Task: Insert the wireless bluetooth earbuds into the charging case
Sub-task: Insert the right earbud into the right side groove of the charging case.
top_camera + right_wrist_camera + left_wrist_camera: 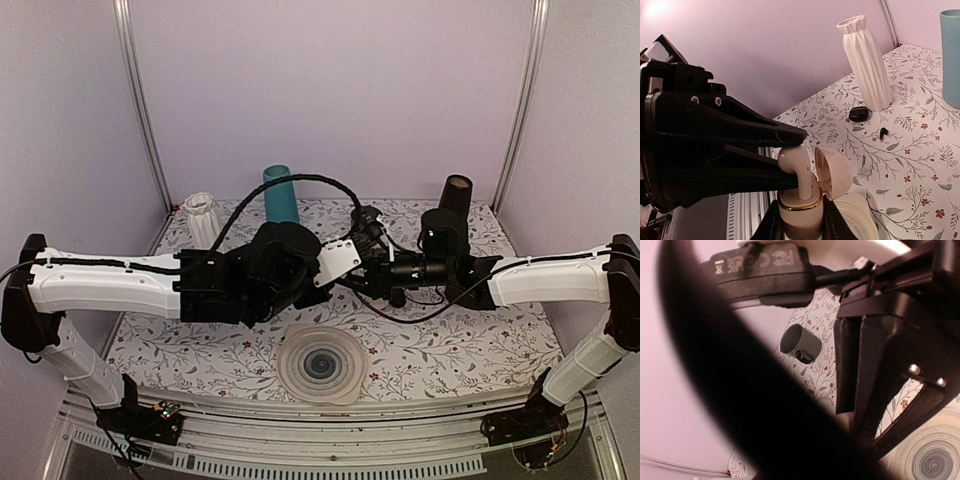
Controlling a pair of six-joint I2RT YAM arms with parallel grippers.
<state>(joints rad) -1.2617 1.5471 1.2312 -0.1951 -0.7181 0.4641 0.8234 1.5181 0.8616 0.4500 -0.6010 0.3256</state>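
A: Location of charging case (799, 215)?

B: Clamped low between both fingers of right gripper (801, 229), closed tight on case body. Held above floral table (900, 150), mid-workspace per top view. Upright, lid (834, 172) hinged open to the right, gold rim showing.

A: State of left gripper (792, 160)?

B: Almost fully closed, pinching white earbud (796, 167) at its head. Stem pointing down into case opening. Depth of seating not discernible.

A: Other items noted?

B: Black oval case (859, 114) at foot of white ridged vase (865, 65); touching or just beside, cannot tell. Small black piece (883, 132) lying loose near it, too small to ID. Teal cup (951, 55) at right edge of right wrist view. Spiral plate (320, 365) at near table edge, in front of both arms. Dark cylinder (455, 195) upright at rear, right side.
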